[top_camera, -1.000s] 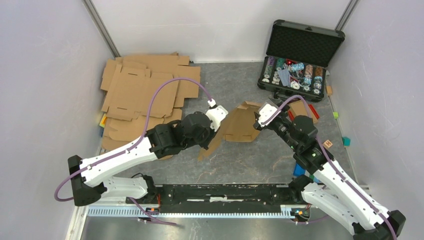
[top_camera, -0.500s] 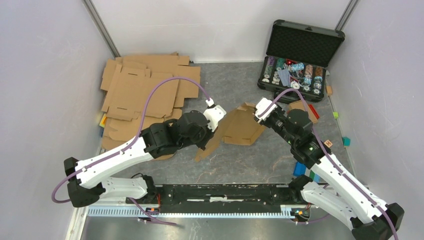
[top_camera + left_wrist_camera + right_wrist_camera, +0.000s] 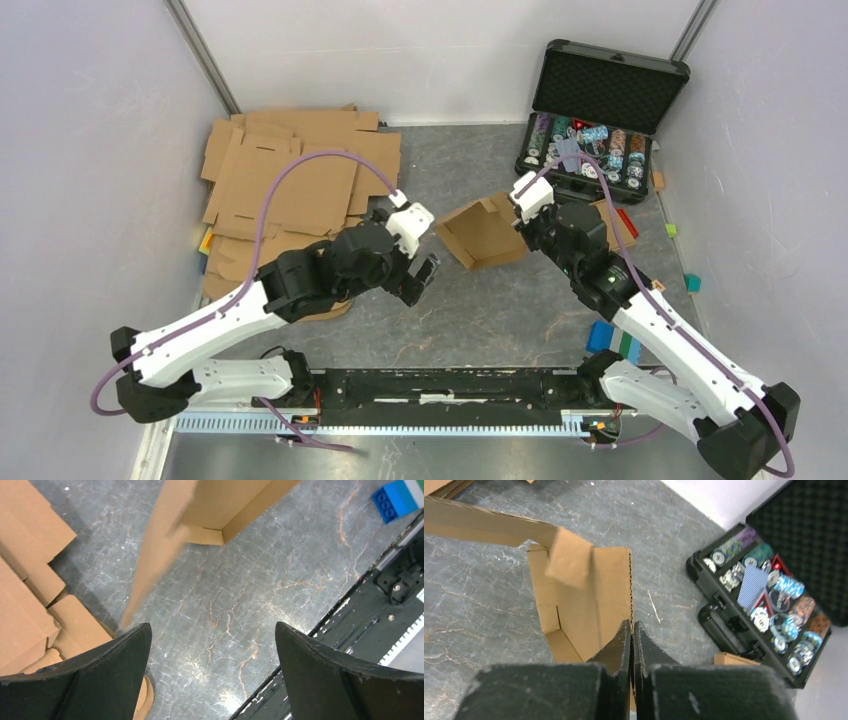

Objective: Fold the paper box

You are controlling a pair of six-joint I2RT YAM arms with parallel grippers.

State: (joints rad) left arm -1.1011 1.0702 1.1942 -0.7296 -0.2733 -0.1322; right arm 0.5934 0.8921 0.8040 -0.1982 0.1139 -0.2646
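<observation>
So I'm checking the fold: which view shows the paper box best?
Top external: the whole paper box shows, partly folded. Right wrist shows the wall the right gripper pinches; left wrist, only a blurred flap and corner.

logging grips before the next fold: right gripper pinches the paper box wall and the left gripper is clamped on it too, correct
Not quite. The left gripper is open and holds nothing, as the left wrist view shows. The right gripper does pinch the paper box wall.
</observation>
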